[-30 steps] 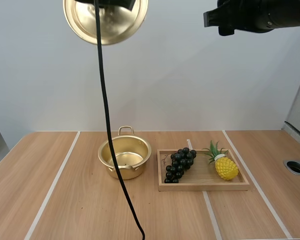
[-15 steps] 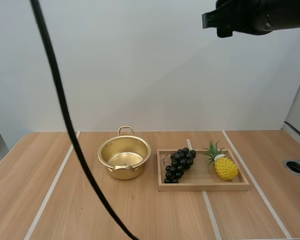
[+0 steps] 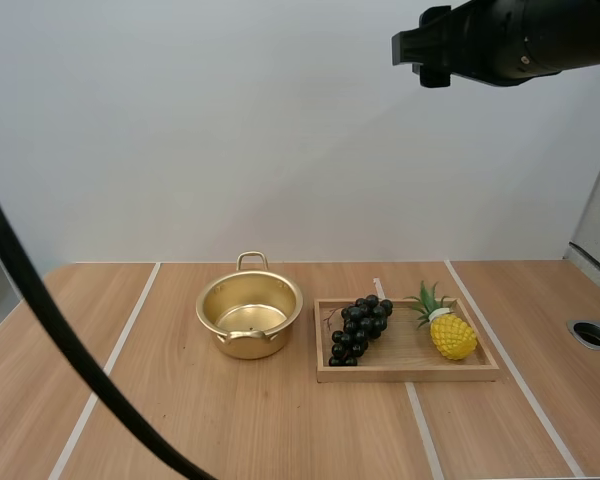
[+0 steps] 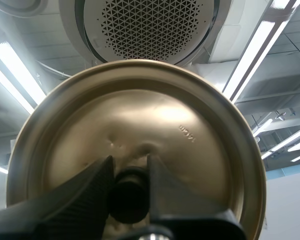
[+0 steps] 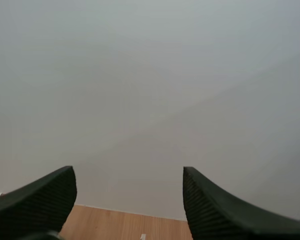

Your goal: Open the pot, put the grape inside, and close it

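The gold pot stands uncovered on the table, left of a wooden tray. A bunch of dark grapes lies on the tray's left half. In the left wrist view the gold lid is held up with its top side facing the camera, and my left gripper is shut on its black knob. My right arm hangs high above the tray. In the right wrist view my right gripper is open, with nothing between its fingers, facing the white wall.
A yellow toy pineapple lies on the tray's right half. A round hole is set in the table near its right edge. Pale stripes run front to back across the wooden tabletop.
The lid, seen high at the upper left a second ago, has left the high view. My right arm has shifted slightly left. Pot, grapes and tray have not moved.
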Tool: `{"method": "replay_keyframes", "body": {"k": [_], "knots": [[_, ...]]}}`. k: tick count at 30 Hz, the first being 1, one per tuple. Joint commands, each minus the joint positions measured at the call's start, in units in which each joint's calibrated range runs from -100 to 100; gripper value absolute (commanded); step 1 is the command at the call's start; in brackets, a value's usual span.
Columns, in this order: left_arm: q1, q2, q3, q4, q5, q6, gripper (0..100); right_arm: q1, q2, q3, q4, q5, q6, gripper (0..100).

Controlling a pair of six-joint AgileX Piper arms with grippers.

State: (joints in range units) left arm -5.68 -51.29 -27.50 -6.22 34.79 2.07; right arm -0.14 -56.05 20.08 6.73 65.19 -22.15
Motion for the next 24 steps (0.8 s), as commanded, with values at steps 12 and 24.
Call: {"method": "replay_keyframes", "body": {"k": [12, 24], "knots": [[0.02, -0.1, -1.3, 5.5, -5.6, 0.7, 0, -0.3, -0.4, -0.4, 6.7, 20.1, -0.2, 100], [0.02, -0.1, -1.3, 5.5, -5.6, 0.7, 0, -0.3, 0.0, -0.4, 10.5, 34.6, 0.2, 100]]}}
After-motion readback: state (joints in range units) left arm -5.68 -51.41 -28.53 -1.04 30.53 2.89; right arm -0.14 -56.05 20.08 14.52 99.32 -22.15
